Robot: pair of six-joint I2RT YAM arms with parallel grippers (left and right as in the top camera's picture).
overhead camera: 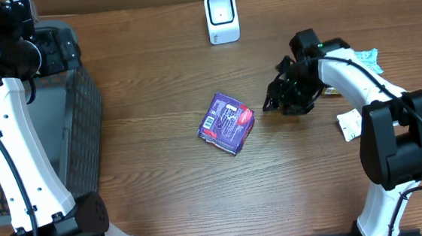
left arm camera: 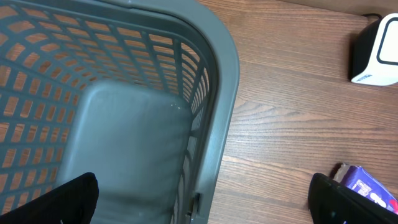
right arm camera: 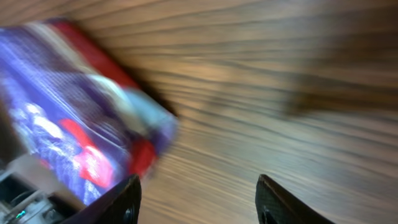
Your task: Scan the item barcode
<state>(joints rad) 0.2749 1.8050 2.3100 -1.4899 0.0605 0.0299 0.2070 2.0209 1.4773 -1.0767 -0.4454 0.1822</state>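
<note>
The item, a purple and red box (overhead camera: pixel 226 123) with a white barcode label on its left face, lies on the wooden table near the middle. The right wrist view shows it blurred at the left (right arm camera: pixel 74 112). My right gripper (overhead camera: pixel 272 104) is just to the right of the box, its fingers (right arm camera: pixel 127 202) apart over bare wood with nothing between them. The white scanner (overhead camera: pixel 222 17) stands at the table's far edge and shows as well at the top right of the left wrist view (left arm camera: pixel 378 53). My left gripper (left arm camera: pixel 205 205) hangs wide open over the rim of the grey basket (left arm camera: pixel 224 93).
The grey mesh basket (overhead camera: pixel 82 113) takes up the left side of the table. Small packets (overhead camera: pixel 350 124) lie at the right by the right arm, one teal and white (overhead camera: pixel 368 59).
</note>
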